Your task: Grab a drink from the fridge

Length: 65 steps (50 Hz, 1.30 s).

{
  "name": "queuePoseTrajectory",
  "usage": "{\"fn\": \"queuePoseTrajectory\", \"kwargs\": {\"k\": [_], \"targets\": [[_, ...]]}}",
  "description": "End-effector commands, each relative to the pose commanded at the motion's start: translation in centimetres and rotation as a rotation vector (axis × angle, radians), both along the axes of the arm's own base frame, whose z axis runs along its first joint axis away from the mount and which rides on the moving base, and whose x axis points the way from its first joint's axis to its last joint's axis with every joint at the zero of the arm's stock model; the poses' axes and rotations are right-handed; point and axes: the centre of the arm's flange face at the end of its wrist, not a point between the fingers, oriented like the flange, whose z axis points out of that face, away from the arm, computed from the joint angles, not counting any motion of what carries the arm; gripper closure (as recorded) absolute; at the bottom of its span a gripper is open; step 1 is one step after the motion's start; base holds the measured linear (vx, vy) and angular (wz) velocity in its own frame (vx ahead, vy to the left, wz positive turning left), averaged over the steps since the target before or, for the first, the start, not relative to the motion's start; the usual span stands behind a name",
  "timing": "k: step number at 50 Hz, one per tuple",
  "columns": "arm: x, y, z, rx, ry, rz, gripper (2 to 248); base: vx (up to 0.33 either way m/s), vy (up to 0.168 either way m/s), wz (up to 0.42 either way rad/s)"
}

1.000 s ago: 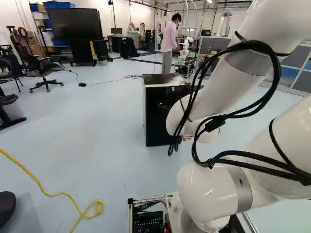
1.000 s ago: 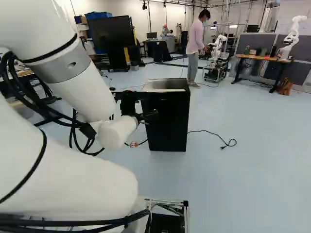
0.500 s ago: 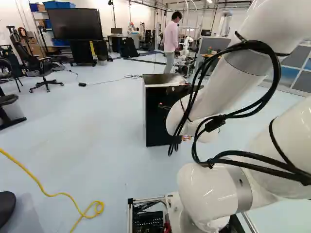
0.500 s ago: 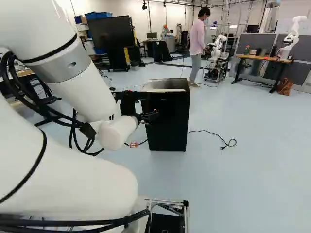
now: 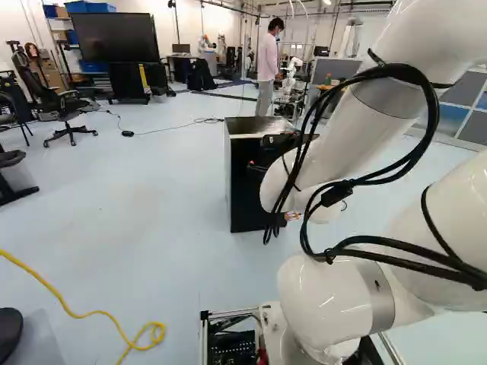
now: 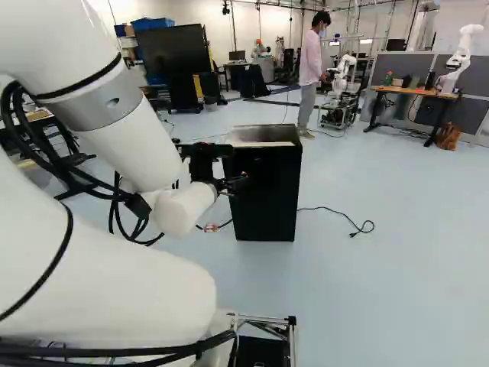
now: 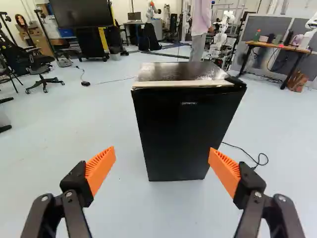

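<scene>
Wrist view: the tool (image 6: 240, 164) — two black fingers with orange pads (image 7: 100, 167) — stands wide open, its tips well apart and touching nothing. Ahead of the tool (image 7: 162, 153), between the lines of its fingers, is the black mini fridge (image 7: 185, 134), upright on the floor (image 7: 94, 124), its door closed. A pale strip follows the top front edge; the lower front edge meets the floor, which extends from there back towards the tool and out past both sides.

Right base view: the white arm (image 6: 126, 126) reaches in from the left, the tool overlapping the fridge's left edge in this line of sight; whether they touch cannot be told. A black power cord (image 6: 336, 211) emerges at the fridge's right edge and curls on the floor beside it. Farther back at the right, a wooden-topped desk (image 6: 416, 92) carries another robot (image 6: 461, 53).

Left base view: a yellow cable (image 5: 72, 312) loops over the floor, well apart from the fridge — left of the arm's lowest joint.
</scene>
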Motion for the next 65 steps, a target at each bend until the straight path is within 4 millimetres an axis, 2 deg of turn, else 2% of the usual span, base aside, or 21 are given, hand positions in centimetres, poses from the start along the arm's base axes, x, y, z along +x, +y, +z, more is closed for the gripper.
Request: {"fn": "queuePoseTrajectory", "kwargs": {"k": [65], "targets": [[0.00, 0.00, 0.00, 0.000, 0.000, 0.000, 3, 0.061, 0.073, -0.016]]}}
